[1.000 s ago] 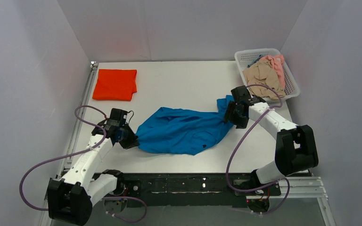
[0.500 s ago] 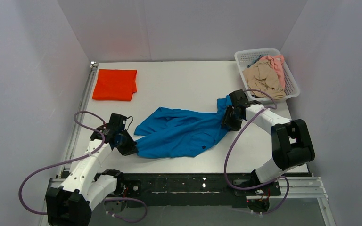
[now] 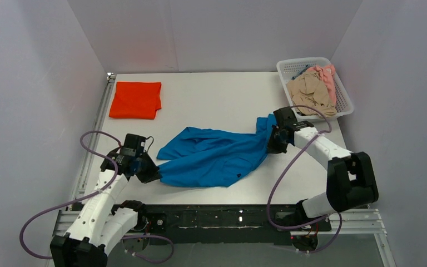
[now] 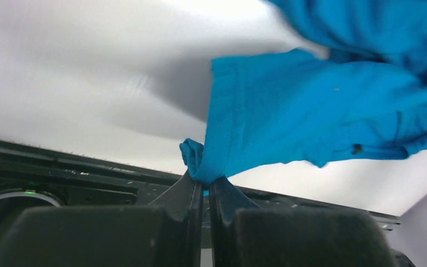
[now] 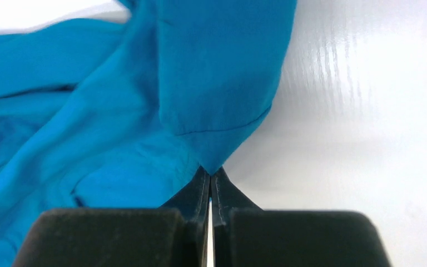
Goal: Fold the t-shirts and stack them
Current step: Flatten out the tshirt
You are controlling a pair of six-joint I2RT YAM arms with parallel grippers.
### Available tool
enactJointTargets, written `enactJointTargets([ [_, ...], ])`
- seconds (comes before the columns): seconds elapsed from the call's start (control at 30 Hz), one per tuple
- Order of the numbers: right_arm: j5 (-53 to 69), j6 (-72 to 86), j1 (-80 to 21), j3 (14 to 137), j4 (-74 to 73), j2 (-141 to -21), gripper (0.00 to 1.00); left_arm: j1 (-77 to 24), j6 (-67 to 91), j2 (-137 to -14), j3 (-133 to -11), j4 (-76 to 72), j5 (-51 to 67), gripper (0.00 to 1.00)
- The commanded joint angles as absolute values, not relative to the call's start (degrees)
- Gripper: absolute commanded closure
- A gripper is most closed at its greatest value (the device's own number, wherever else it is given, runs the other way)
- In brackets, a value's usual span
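White table (image 3: 211, 92) between grey walls (image 3: 228, 33). Behind the left end of the crumpled blue t-shirt (image 3: 211, 157) lies a folded orange-red t-shirt (image 3: 136, 100). The left gripper (image 4: 202, 183) clamps the blue corner and the right gripper (image 5: 210, 177) its right tip. The top external view shows both pinches.

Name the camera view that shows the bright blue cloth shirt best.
Top external: the whole bright blue cloth shirt shows, spread across the white table. The left wrist view shows only one pinched corner and part of the cloth; the right wrist view shows another pinched corner with some folds.
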State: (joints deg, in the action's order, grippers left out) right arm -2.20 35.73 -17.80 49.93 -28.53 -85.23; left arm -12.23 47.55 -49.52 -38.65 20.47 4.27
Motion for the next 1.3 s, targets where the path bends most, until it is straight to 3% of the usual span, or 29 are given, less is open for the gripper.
enactJointTargets([
  [0.0,-1.6,32.4,-18.0,58.5,-36.6,-72.9,0.99,-12.5,44.9,-45.3,-48.2,27.7,3.5,1.0],
  [0.27,6.9,29.7,-18.0,79.9,-43.4,-58.1,0.99,-12.4,41.0,-44.5,-72.1,27.4,0.9,1.0],
  [0.63,17.7,27.5,-18.1,118.7,-49.1,-60.1,0.99,-12.5,29.1,-50.0,-106.7,27.3,-5.3,1.0],
  [0.77,17.2,26.6,-18.0,123.9,-46.8,-62.1,0.99,-12.4,26.0,-54.4,-114.4,26.2,-7.0,1.0],
  [0.9,12.2,24.3,-18.0,119.9,-40.3,-64.0,0.99,-12.4,24.4,-59.3,-114.2,22.9,-10.6,1.0],
  [1.13,0.7,19.8,-16.1,121.2,-29.9,-77.8,0.99,-11.0,23.6,-77.8,-121.8,20.3,-14.5,1.0],
  [1.17,1.0,20.3,-15.2,123.4,-28.9,-80.7,0.99,-9.6,24.4,-81.4,-125.2,20.3,-13.7,1.0],
  [1.2,1.8,22.3,-12.8,136.4,-27.9,-90.9,0.99,-4.5,29.0,-94.4,-142.0,23.9,-9.2,1.0],
  [1.27,2.4,22.8,-12.4,142.9,-25.6,-94.5,0.99,-1.5,32.9,-98.7,-149.2,22.7,-5.0,1.0],
])
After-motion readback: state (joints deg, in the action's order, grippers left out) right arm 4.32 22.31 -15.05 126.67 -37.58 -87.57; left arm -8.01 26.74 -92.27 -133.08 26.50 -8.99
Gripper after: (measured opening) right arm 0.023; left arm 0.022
